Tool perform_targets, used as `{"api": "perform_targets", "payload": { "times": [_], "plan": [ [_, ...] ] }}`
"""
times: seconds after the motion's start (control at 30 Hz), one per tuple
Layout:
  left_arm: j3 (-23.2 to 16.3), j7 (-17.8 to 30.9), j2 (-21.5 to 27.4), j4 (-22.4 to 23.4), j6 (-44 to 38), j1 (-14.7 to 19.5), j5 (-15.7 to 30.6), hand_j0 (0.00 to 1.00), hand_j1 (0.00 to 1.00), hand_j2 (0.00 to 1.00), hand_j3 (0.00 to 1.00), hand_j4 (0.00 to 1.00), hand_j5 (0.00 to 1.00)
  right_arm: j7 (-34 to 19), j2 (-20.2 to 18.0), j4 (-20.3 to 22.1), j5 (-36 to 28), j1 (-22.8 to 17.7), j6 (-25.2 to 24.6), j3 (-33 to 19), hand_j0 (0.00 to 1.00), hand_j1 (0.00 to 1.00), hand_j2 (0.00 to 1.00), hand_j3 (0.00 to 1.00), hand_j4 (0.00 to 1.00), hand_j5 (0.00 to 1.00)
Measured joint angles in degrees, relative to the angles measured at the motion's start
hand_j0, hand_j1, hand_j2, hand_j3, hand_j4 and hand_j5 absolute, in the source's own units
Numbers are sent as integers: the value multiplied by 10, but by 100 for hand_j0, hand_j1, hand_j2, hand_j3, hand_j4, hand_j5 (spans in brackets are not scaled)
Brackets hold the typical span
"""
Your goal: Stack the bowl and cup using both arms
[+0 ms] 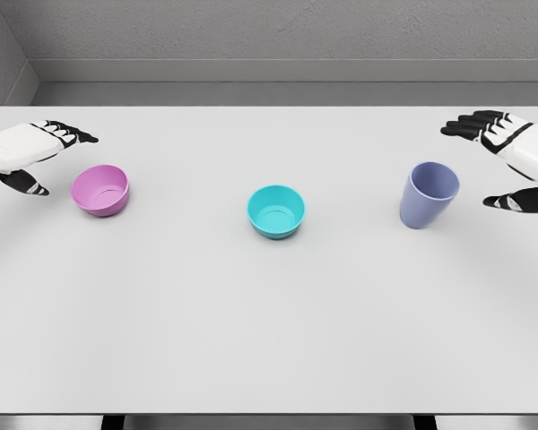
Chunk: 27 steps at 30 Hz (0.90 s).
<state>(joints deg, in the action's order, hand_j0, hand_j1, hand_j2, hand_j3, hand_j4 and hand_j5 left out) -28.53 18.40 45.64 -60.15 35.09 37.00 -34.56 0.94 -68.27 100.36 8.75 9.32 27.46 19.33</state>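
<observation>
The near edge of the white table [269, 358] runs across the bottom of the frame, and the whole lower half of its surface is bare, a broad open band from left border to right.

Above that, across the middle of the frame, three vessels stand upright in a loose row, well apart from each other. The teal bowl [275, 211] sits at the centre. The pink bowl [100, 190] is at the left, slightly higher in the frame. The lavender cup [428, 194] is at the right, its mouth tilted a little toward the camera. Wide gaps of bare table separate all three.

The left hand [38, 152] comes in at the left border, just beside the pink bowl but not touching it, fingers spread above and thumb below, holding nothing. The right hand [507, 161] enters at the right border, near the cup and apart from it, likewise spread wide and empty.

Beyond the hands, a strip of open table reaches the far edge in the upper frame, where a grey wall [278, 31] rises behind it.
</observation>
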Motion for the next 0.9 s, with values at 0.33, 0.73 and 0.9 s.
{"api": "perform_targets", "payload": {
  "times": [0.33, 0.73, 0.9],
  "plan": [
    [-4, 0, 1, -1, 0, 0, 0, 100, 100, 100, 100, 100, 100, 0, 1, 0, 0, 4, 3, -7, 100, 100, 100, 100, 100, 100],
    [-5, 0, 3, -1, 0, 0, 0, 100, 100, 100, 100, 100, 100, 1, -3, 1, 0, 4, 3, -15, 100, 100, 100, 100, 100, 100],
    [-13, 0, -2, -1, 0, 2, 0, 100, 100, 100, 100, 100, 100, 0, -1, 0, -1, 14, 2, -22, 100, 100, 100, 100, 100, 100]
  ]
}}
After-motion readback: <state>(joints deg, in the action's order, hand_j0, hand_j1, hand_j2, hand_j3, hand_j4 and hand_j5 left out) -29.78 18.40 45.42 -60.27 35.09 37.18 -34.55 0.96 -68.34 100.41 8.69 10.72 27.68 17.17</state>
